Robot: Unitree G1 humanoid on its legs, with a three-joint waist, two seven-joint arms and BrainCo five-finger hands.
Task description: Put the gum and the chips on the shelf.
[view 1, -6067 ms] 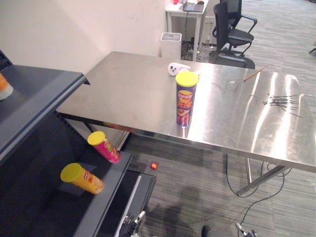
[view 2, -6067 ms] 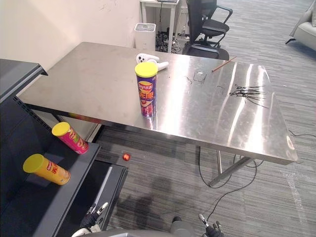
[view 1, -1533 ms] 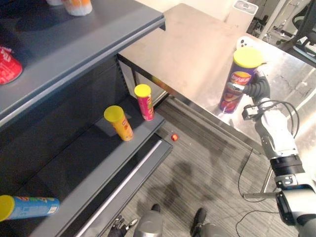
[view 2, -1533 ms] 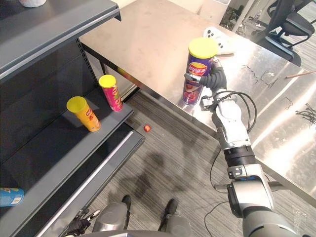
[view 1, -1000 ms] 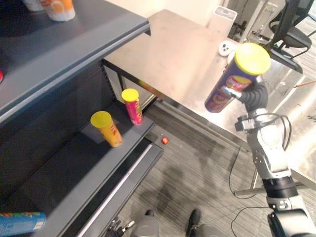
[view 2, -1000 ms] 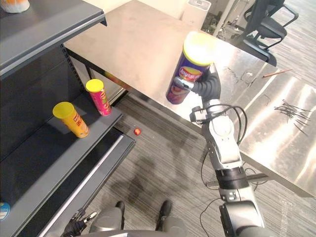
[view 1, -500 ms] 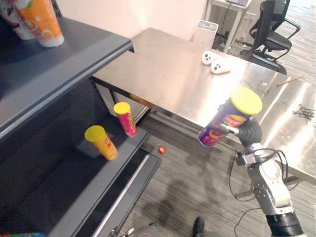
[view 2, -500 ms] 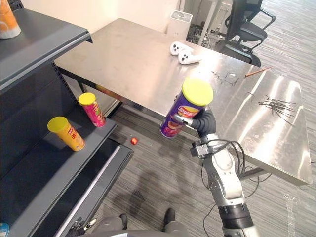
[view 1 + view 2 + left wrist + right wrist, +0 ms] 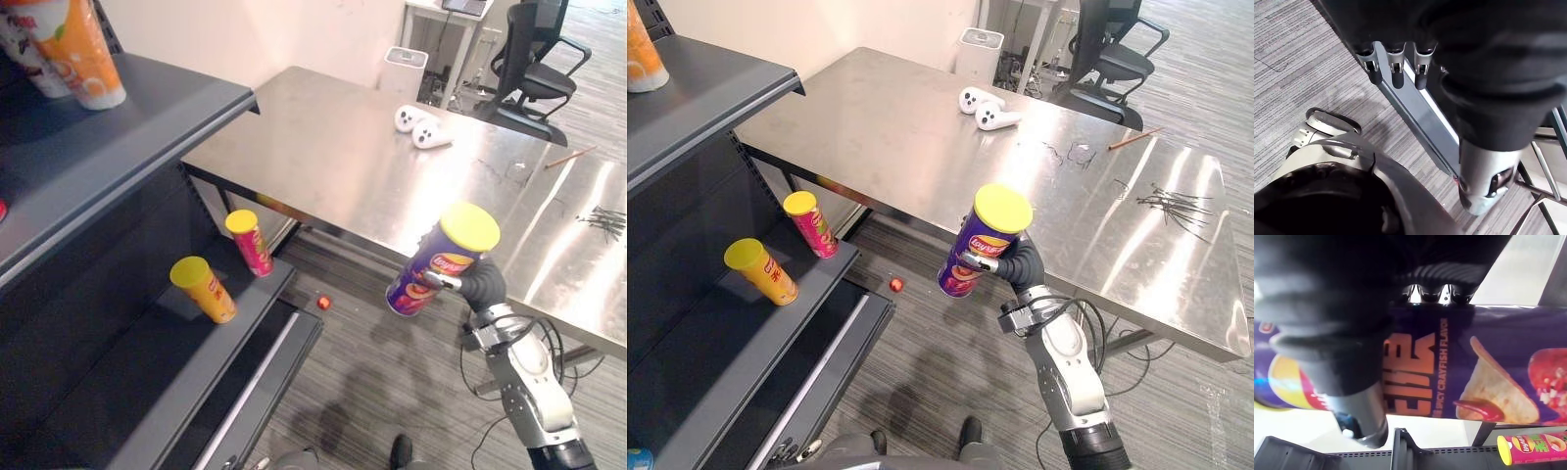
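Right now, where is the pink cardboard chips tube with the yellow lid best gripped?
Wrap the pink chips tube round its middle, coming from the open front of the lower shelf: a slim cylinder standing on end by the edge.

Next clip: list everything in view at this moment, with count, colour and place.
purple chips can: one, yellow lid, tilted, held above the floor by the table's near edge
pink chips can: one, lower shelf
orange chips can: one, lower shelf
shelf: one, dark grey, left
cup: one, orange, top shelf
table: one, steel
white objects: two, table's far side
pencil: one, on table
black sticks: a bunch, on table
red item: one, small, on floor
office chair: one, black, behind table
left hand: open, over floor
right hand: curled round the purple chips can
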